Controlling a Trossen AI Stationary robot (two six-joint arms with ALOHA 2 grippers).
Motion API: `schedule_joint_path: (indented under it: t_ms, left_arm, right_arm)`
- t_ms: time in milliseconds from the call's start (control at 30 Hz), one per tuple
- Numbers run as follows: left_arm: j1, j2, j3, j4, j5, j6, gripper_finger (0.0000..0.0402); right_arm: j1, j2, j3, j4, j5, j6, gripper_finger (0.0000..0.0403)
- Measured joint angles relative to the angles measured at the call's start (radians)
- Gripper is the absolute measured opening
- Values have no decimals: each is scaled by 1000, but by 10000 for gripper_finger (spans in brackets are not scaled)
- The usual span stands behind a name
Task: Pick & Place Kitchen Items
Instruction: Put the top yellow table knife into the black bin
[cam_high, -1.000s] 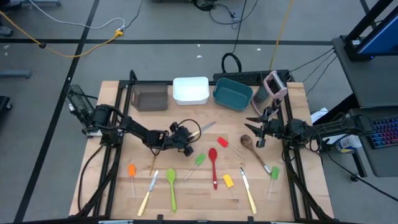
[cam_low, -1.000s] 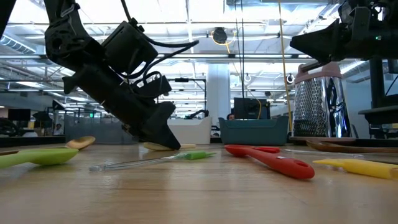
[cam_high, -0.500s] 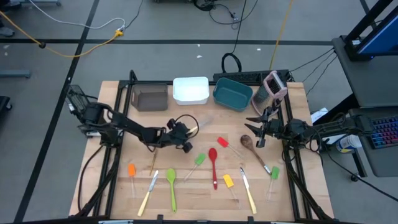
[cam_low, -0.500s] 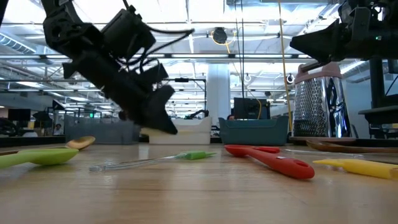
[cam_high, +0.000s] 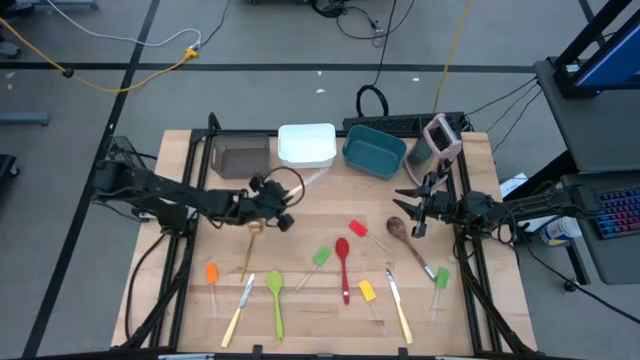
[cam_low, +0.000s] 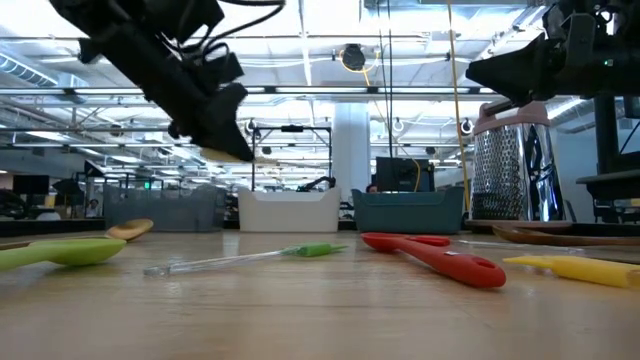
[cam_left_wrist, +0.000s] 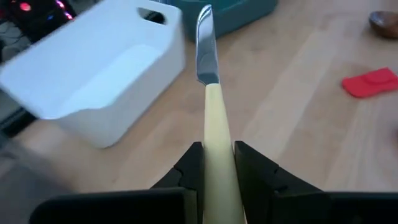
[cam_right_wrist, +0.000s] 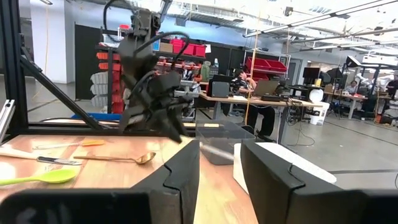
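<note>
My left gripper hangs above the table's middle left, shut on a cream-handled knife. The knife's blade points toward the white tub. In the low view the gripper is well above the wood. My right gripper hovers at the right side, open, with nothing between its fingers. Several other utensils lie flat on the table: a gold spoon, a red spoon, a green spoon, a wooden spoon and coloured spatulas. My left gripper pinches the knife's cream handle between its two fingers. The fingers slant down from the table's left and lie along the knife, so the blade sticks out ahead of them. The knife is lifted clear of the table.
A brown tub, the white tub and a teal tub stand in a row at the far edge, with a pink-and-grey appliance to their right. A second cream-handled knife and a third lie near the front edge.
My left gripper has risen and drawn back toward the table's left and far side, carrying the knife. The knife, low at the table a second ago, now hangs clear above it, pointing at the white tub.
</note>
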Motion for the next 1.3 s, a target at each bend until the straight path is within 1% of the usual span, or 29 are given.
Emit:
schedule_joint_path:
  t_ms: [167, 367, 467, 633, 800, 900, 1133, 1200, 1300]
  left_arm:
    - [50, -122, 0, -131, 10, 9, 57]
    - [124, -239, 3, -221, 18, 83, 57]
    - [169, -268, 51, -376, 18, 80, 57]
    - [245, -270, 184, -698, 20, 38, 59]
    - [314, -263, 293, -931, 37, 20, 62]
    - [354, -263, 321, -1003, 44, 19, 58]
    - [452, -252, 324, -1197, 150, 31, 62]
    - [469, -243, 322, -1236, 155, 32, 60]
    - [488, -224, 322, -1247, 150, 52, 59]
  right_arm:
    - [0, 0, 0, 0, 0, 0, 110]
    - [0, 1, 0, 1, 0, 0, 111]
    - [0, 0, 0, 1, 1, 0, 110]
    - [0, 1, 0, 1, 2, -1, 111]
    - [0, 1, 0, 0, 2, -3, 110]
    - [0, 1, 0, 0, 2, -3, 111]
    - [0, 1, 0, -4, 2, -3, 110]
    - [0, 1, 0, -4, 2, -3, 110]
    - [0, 1, 0, -4, 1, -3, 111]
